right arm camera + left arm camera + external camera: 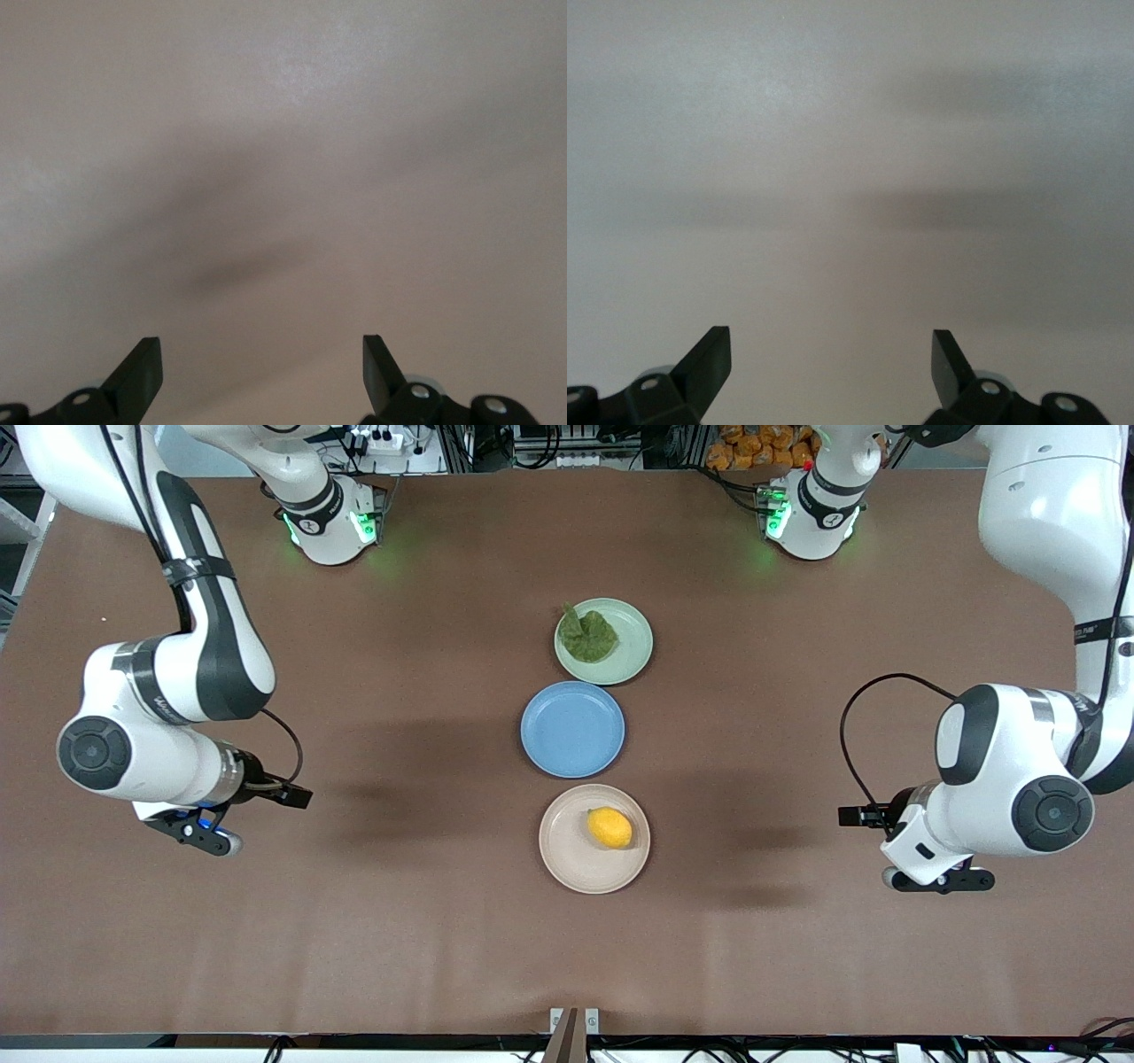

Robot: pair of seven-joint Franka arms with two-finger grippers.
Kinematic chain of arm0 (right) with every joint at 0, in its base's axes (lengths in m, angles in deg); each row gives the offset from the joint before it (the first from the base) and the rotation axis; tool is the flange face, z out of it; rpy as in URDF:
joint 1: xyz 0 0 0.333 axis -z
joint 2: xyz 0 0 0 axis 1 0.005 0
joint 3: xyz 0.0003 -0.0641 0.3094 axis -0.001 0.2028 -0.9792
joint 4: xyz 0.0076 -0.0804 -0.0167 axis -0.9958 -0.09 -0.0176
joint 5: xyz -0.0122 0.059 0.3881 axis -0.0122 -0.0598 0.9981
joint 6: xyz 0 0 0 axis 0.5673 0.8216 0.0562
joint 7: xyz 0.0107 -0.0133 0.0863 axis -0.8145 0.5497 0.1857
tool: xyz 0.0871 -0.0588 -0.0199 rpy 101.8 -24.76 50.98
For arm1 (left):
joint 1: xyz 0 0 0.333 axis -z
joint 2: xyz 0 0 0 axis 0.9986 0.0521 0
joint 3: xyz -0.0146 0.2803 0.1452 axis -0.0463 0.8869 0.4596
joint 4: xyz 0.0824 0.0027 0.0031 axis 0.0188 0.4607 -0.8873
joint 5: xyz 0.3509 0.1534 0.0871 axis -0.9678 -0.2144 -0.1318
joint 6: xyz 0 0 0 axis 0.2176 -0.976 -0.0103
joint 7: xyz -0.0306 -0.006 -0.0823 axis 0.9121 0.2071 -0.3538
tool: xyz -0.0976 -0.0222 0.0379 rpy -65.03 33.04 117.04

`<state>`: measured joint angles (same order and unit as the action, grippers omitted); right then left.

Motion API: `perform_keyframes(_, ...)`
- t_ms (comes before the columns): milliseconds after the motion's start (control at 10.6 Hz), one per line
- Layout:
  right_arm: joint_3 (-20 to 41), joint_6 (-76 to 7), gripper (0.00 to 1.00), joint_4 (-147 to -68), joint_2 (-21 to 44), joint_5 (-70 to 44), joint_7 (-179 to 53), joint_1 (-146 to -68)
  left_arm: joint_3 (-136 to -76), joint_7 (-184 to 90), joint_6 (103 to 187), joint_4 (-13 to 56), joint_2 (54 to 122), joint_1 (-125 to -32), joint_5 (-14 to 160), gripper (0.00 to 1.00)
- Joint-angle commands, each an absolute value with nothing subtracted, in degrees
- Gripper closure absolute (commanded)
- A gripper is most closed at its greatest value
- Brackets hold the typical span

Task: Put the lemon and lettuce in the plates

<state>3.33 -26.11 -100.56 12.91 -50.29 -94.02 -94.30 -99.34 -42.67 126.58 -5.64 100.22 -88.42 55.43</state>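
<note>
- The left gripper hangs over bare tabletop at the left arm's end of the table, at about three o'clock from the plates in the front view; its two dark wedge fingers stand wide apart with nothing between them.
- The right gripper hangs over bare tabletop at the right arm's end, at about nine o'clock from the plates, its fingers likewise spread and empty. Both arms are moving, well apart from the plates.
- The table is a flat, matte brown sheet.
- Three round, shallow, matte plates run in a line down its middle, twelve to six o'clock in the front view.
- The beige-pink plate lies nearest the front camera. The lemon sits in it, toward the plate's two o'clock; it is a smooth, bright-yellow oval, its long axis running roughly ten to four o'clock.
- The blue plate lies in the middle.
- The mint green plate lies farthest from the camera. The lettuce, dull green and wrinkly with a ruffled edge, rests in it toward nine o'clock, a narrow tip pointing to about eleven o'clock.
</note>
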Motion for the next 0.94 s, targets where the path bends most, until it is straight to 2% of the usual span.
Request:
perform_keyframes(0,2.3,-26.6,0.00,-108.3,5.1,-49.1,-84.9,-91.1,-100.1,-44.1,126.7,0.6,94.1,-89.1,55.3,0.00)
perform_keyframes(189,2.2,-27.9,0.00,-114.4,-1.6,-49.1,-83.8,-90.3,-100.1,-44.2,126.9,6.1,87.5,-88.7,56.7,0.00)
perform_keyframes(377,1.1,-27.8,0.00,-117.0,-6.3,-48.3,-81.1,-88.1,-100.1,-44.7,126.9,12.3,80.3,-88.8,57.3,0.00)
perform_keyframes(660,0.4,-27.9,0.00,-116.4,-11.9,-46.3,-76.3,-86.5,-99.6,-46.2,126.3,21.1,69.1,-88.0,59.2,0.00)
perform_keyframes(848,0.9,-27.7,0.00,-114.1,-13.8,-46.4,-74.5,-86.1,-99.5,-46.3,121.5,21.3,64.9,-87.2,60.3,0.00)
